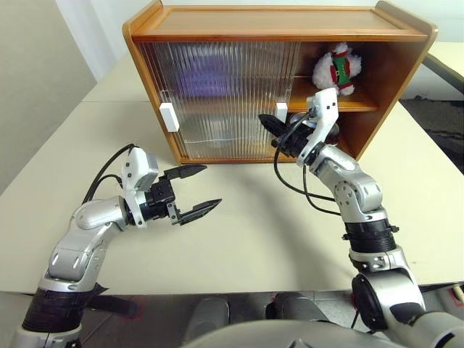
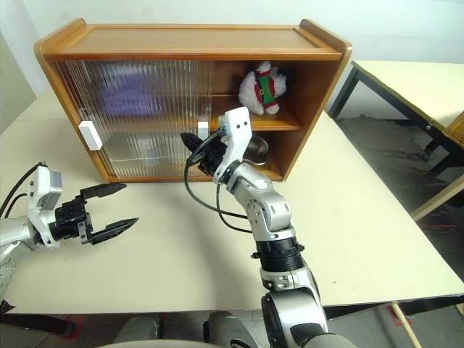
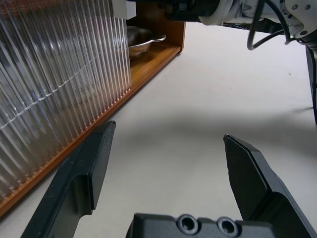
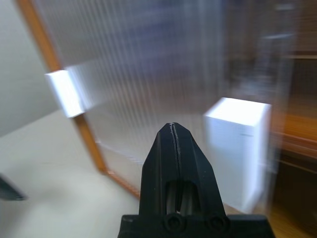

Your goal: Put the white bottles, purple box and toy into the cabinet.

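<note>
1. The cabinet point(image 1: 283, 32) is a wide honey-coloured wooden box with rounded corners and one shelf, standing on a smooth pale table point(image 1: 239, 239).
2. Two ribbed translucent sliding doors point(image 1: 217, 94) cover its left part; each carries a white block handle point(image 1: 169, 117). The right part stands uncovered.
3. The toy point(image 1: 338, 69), a soft white plush in a red-and-green outfit, lies tilted on the upper shelf in the uncovered bay.
4. A purple blur shows through the ribbed doors at upper-shelf level; its shape cannot be made out.
5. A shiny metal dish point(image 3: 141, 39) sits on the bottom board, just past the door edge.
6. The left gripper point(image 1: 197, 192) hovers over the table before the doors, its tapered black fingers spread apart and empty.
7. The right gripper point(image 1: 267, 123) is pressed closed, empty, its tip near the inner white handle point(image 4: 237, 148).
</note>
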